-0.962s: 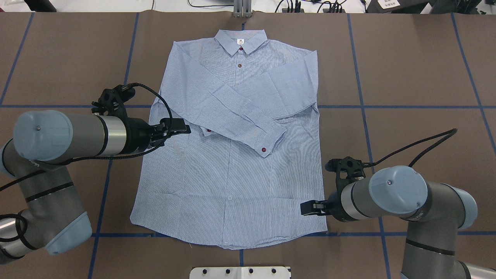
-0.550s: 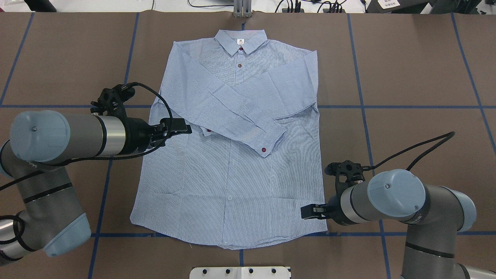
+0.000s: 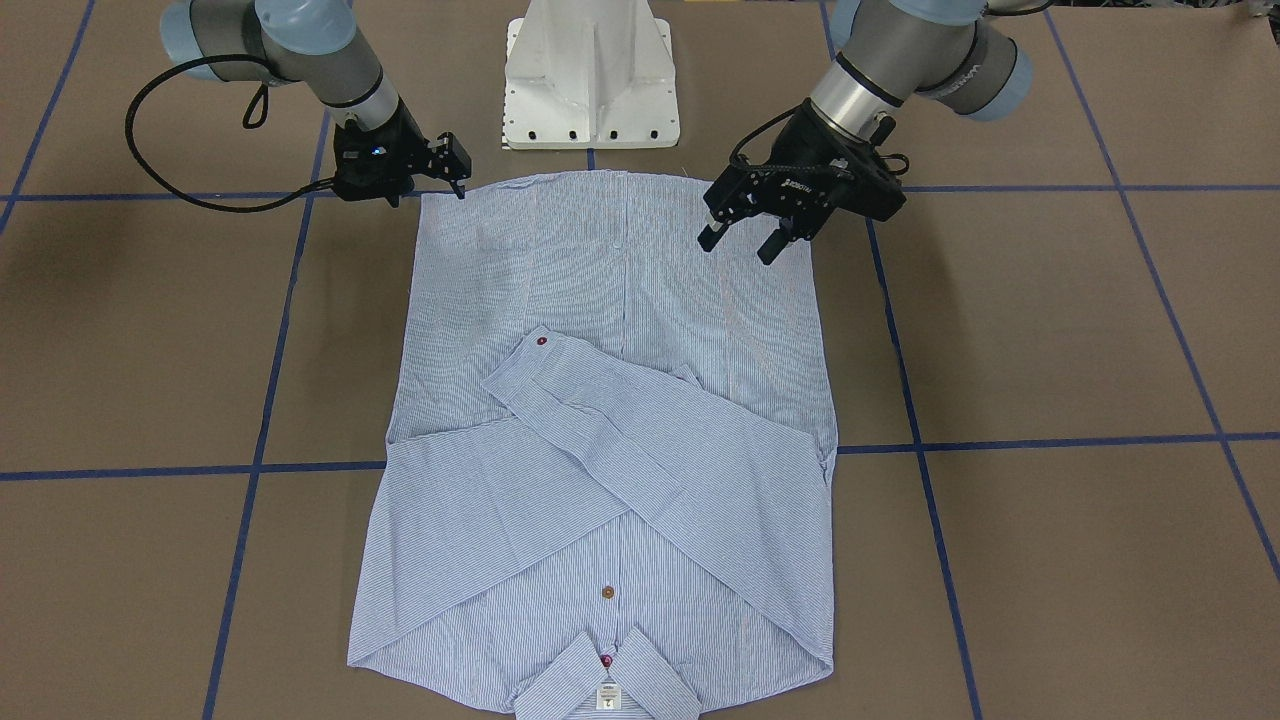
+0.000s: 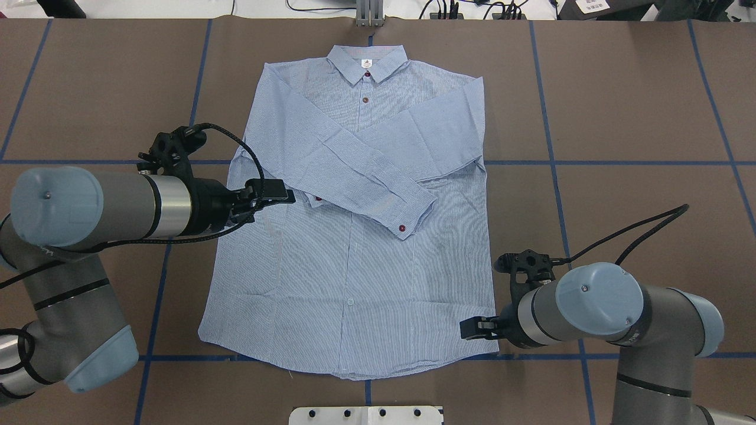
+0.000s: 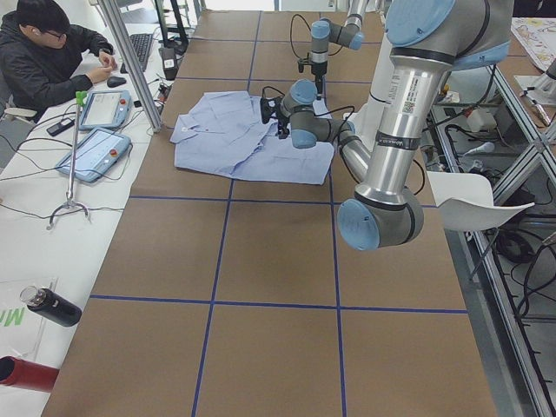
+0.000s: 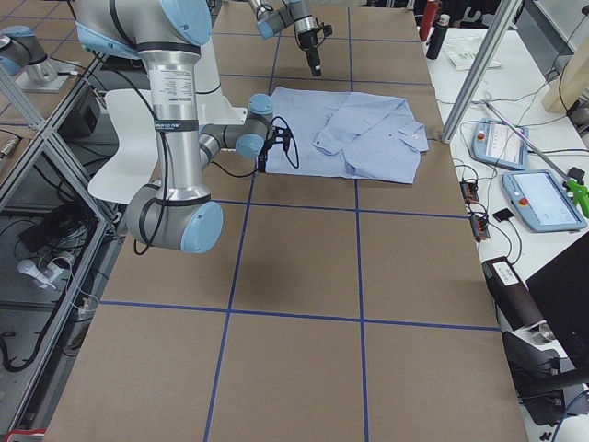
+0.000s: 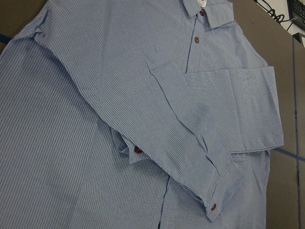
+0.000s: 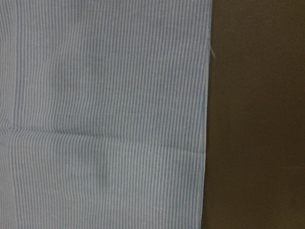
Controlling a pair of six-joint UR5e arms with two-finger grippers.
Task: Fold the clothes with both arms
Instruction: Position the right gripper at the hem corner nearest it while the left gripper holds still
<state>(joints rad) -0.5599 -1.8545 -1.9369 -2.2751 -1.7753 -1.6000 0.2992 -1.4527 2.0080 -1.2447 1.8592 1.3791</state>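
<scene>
Brown table (image 4: 638, 88), gridded with blue tape lines (image 4: 620, 163). Spread flat on its middle, front up: light blue, finely white-striped shirt (image 4: 354, 283), collar end away from the robot, hem end toward the robot's base. Body smooth, only shallow creases.

Both long sleeves folded in across the chest and crossed. Left-side sleeve (image 4: 331, 159) on top, slanting down to a cuff just past the button line. Right-side sleeve (image 4: 425, 141) beneath, with only the cuff tip peeking out on the robot's left.

Left gripper (image 3: 738, 248) raised over the shirt's left side, near that peeking cuff in the overhead view. Fingers well apart, nothing between them.

Right gripper (image 4: 465, 329) low at the shirt's right edge, near the hem corner. Fingers apart, no telling whether touching cloth.

Collar (image 4: 345, 59) flat and closed. Dark red neck button (image 4: 367, 74), brown button (image 4: 365, 100) below it. Dark red cuff button (image 4: 402, 228) on the upper sleeve, second cuff button (image 4: 319, 199) on the lower. White label (image 4: 366, 62) inside the collar.
</scene>
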